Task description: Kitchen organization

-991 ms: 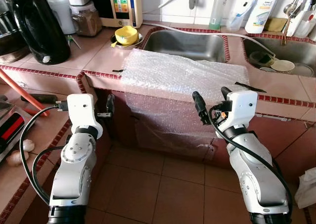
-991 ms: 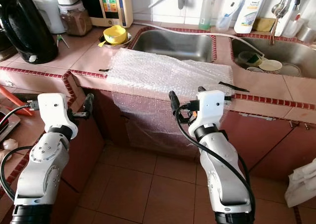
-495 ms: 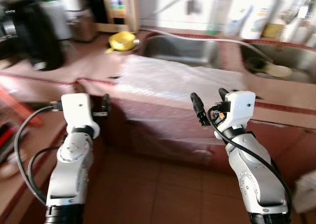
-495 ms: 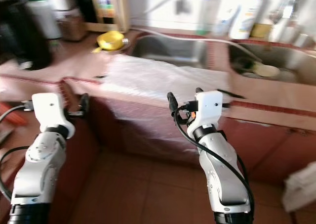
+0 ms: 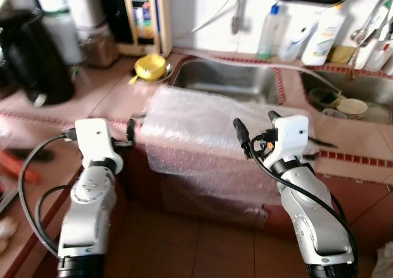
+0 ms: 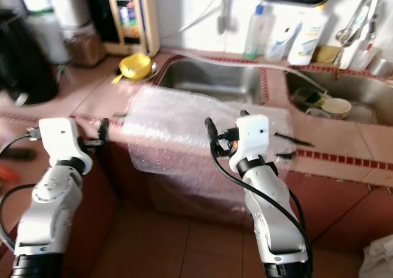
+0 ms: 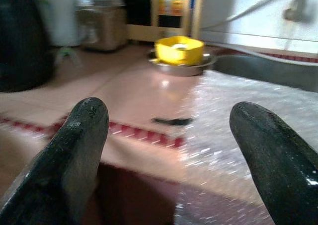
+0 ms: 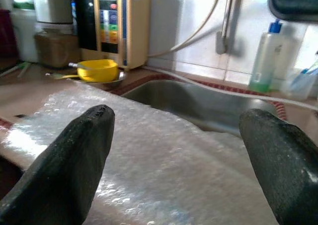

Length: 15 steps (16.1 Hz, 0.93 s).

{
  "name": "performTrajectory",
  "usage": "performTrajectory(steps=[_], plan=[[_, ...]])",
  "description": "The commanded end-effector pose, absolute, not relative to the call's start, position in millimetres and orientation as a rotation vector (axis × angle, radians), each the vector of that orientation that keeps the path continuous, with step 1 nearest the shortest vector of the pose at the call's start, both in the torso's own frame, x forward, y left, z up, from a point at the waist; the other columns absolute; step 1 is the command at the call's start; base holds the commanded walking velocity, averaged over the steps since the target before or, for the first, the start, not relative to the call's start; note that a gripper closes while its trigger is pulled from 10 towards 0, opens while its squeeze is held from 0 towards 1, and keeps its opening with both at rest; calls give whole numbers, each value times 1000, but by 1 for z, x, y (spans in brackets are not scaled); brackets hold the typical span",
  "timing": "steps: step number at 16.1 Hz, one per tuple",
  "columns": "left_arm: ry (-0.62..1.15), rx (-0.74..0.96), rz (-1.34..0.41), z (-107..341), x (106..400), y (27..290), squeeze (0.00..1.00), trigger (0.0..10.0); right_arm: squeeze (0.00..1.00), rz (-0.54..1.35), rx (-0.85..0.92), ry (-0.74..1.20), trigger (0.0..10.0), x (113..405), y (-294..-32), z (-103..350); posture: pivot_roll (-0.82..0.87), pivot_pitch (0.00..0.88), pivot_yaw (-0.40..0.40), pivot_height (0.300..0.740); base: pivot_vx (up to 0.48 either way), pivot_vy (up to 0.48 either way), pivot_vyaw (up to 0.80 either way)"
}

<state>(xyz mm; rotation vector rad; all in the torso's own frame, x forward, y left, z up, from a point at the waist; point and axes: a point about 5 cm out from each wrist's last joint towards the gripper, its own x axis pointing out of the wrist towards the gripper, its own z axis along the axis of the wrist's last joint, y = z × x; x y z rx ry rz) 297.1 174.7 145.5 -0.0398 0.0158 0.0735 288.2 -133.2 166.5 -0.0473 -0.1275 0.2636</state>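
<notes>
I have both arms raised in front of the counter (image 5: 123, 94), and neither holds anything. The left gripper (image 7: 169, 150) stands wide open with nothing between its fingers, at mid-height in the left of the head view; the right gripper (image 8: 179, 160) is equally spread and empty, near the centre. A bubble wrap (image 5: 209, 124) sheet lies across the counter edge at mid-frame and hangs down the cabinet front, probably as padding where I stand close. Just behind it, the sink (image 5: 227, 78). A yellow cup (image 5: 152, 66) rests in a metal dish in the upper left, beside a kettle (image 5: 34, 63). Bottles (image 5: 322, 35) line the wall at upper right; their labels are too blurred to read. I judge the cup a likely first target.
</notes>
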Motion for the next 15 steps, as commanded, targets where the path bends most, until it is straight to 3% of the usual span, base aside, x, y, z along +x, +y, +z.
performTrajectory(steps=[1,12,15], plan=[[13,-38,55,147,298,169,0,10000,0,265,-83,-132,10000,288,-136,165,-105,12,7,740,424,0,0],[30,-37,29,145,301,167,0,10000,0,217,-69,-102,10000,288,-146,160,-106,16,17,740,415,0,0],[33,-83,23,144,299,167,0,10000,0,227,-52,-101,10000,288,-145,159,-108,17,20,740,0,0,0]])
